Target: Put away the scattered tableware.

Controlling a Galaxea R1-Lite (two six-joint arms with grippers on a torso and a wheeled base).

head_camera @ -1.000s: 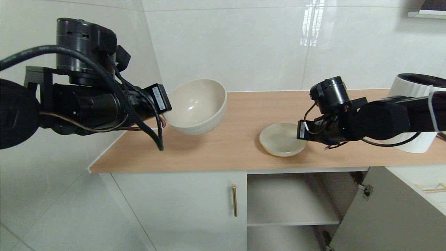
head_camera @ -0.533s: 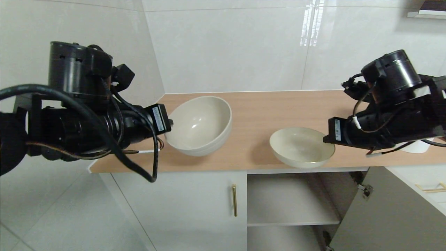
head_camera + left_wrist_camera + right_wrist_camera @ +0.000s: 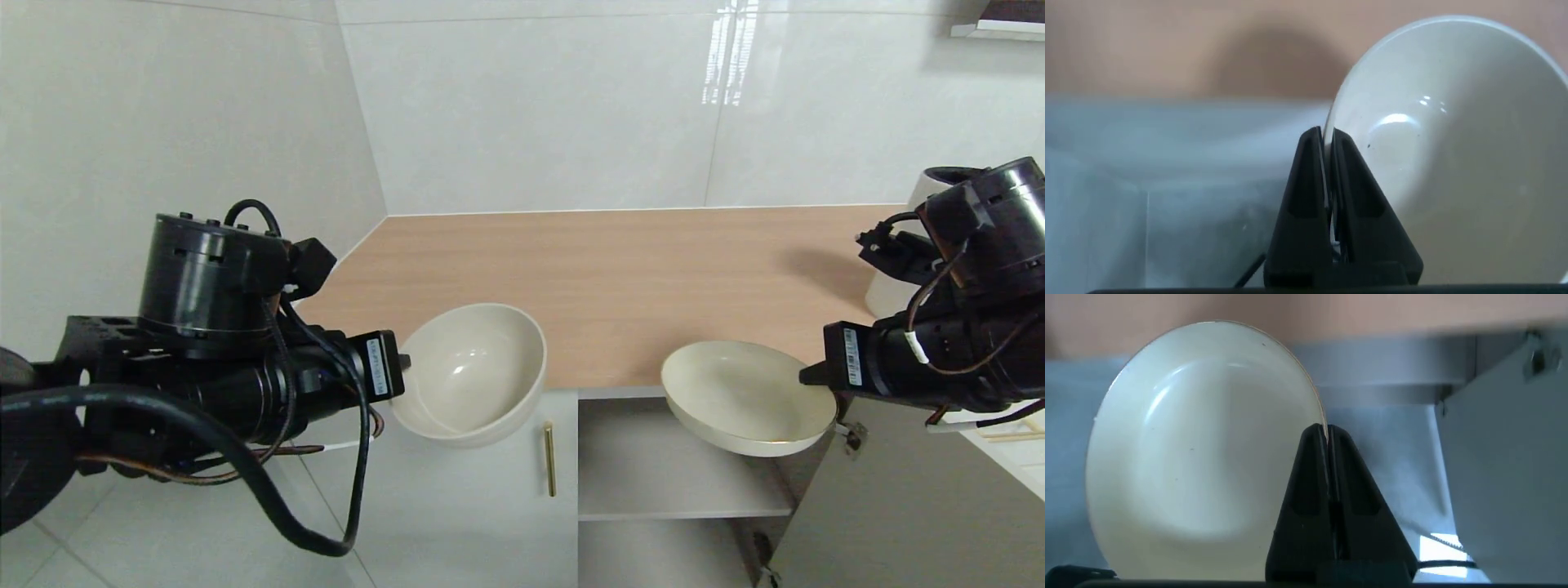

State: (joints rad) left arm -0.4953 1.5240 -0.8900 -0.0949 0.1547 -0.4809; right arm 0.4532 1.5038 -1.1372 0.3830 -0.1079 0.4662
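My left gripper (image 3: 402,365) is shut on the rim of a deep cream bowl (image 3: 469,374), which hangs in the air in front of the wooden countertop's (image 3: 604,278) front edge, over the closed left cabinet door. In the left wrist view the gripper (image 3: 1328,143) pinches the bowl (image 3: 1454,155) at its rim. My right gripper (image 3: 808,377) is shut on the rim of a shallow cream plate (image 3: 739,398), held over the open cabinet. The right wrist view shows that gripper (image 3: 1327,437) clamping the plate (image 3: 1204,441).
Below the countertop the right cabinet stands open, with a white shelf (image 3: 678,482) inside and its door (image 3: 906,490) swung out to the right. The left door carries a brass handle (image 3: 549,459). A white cylindrical appliance (image 3: 898,245) stands at the counter's right end.
Both arms have lifted their dishes off the countertop and drawn them toward me, past the front edge. The head view has barely shifted.
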